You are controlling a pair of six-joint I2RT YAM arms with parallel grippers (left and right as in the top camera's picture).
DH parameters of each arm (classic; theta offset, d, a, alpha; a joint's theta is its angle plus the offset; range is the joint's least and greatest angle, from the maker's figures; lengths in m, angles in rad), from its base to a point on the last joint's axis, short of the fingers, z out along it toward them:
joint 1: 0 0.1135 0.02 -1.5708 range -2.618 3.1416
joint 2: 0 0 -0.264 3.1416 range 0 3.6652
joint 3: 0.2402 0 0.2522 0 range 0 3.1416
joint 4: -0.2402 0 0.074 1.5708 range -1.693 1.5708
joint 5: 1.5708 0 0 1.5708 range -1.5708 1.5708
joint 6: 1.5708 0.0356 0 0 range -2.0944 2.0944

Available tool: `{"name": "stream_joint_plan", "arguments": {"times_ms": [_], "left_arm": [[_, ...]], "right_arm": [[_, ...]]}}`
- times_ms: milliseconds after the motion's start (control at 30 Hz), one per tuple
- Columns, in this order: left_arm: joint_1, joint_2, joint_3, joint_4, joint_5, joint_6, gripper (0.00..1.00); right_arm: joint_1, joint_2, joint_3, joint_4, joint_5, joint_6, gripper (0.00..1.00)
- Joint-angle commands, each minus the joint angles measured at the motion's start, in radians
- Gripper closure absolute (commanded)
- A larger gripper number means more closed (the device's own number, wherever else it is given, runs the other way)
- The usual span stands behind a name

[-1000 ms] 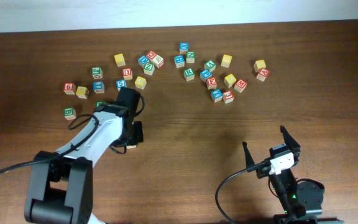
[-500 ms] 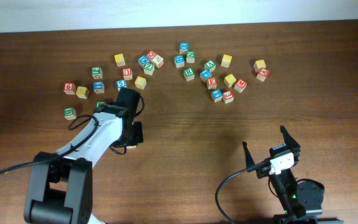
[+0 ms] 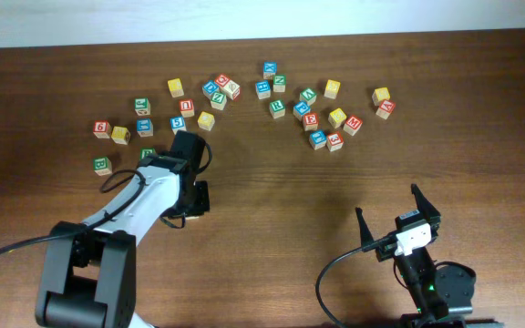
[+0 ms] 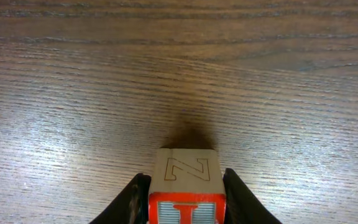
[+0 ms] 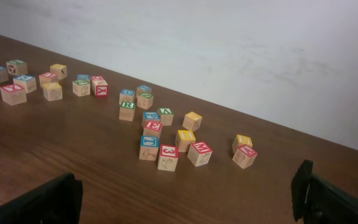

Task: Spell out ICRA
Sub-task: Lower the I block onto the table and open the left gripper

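My left gripper (image 4: 185, 200) is shut on the I cube (image 4: 187, 186), whose red I face looks at the camera and whose top shows an outlined Z. It hangs low over bare wood; the arm hides the cube in the overhead view, where that gripper (image 3: 190, 206) is left of centre. The green R cube (image 3: 277, 107) and the red A cube (image 3: 386, 108) lie in the far right cluster; both also show in the right wrist view, R (image 5: 127, 110) and A (image 5: 245, 155). Several yellow cubes lie about; I cannot read which is C. My right gripper (image 3: 397, 219) is open and empty near the front.
Other letter and number cubes lie in two loose groups along the far side, a left group round (image 3: 186, 107) and a right group round (image 3: 313, 118). A green cube (image 3: 102, 165) sits alone at the left. A white wall borders the table's far edge.
My left gripper with the I cube has shifted slightly toward the front. The right arm has not moved.
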Motion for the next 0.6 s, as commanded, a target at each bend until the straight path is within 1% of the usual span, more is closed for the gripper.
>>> {"name": "stream_joint_plan", "arguments": {"times_ms": [0,33,67,200,300,400,567], "left_arm": [[-0.005,0.000,-0.009,0.010,-0.009,0.005,0.67],[-0.005,0.000,-0.009,0.011,-0.012,0.005,0.65],[-0.005,0.000,-0.009,0.012,-0.016,0.005,0.65],[-0.005,0.000,-0.009,0.013,-0.035,0.005,0.73],[-0.005,0.000,-0.009,0.017,-0.053,0.005,0.74],[-0.005,0.000,-0.009,0.029,-0.061,0.005,0.79],[-0.005,0.000,-0.009,0.043,-0.115,0.006,0.75]], "right_arm": [[0.006,-0.007,-0.005,-0.005,-0.012,0.004,0.02],[0.006,-0.007,-0.005,-0.005,-0.012,0.004,0.02],[0.006,-0.007,-0.005,-0.005,-0.012,0.004,0.02],[0.006,-0.007,-0.005,-0.005,-0.012,0.004,0.02],[0.006,-0.007,-0.005,-0.005,-0.012,0.004,0.02],[0.006,-0.006,-0.005,-0.005,-0.012,0.004,0.02],[0.006,-0.006,-0.005,-0.005,-0.012,0.004,0.02]]}}
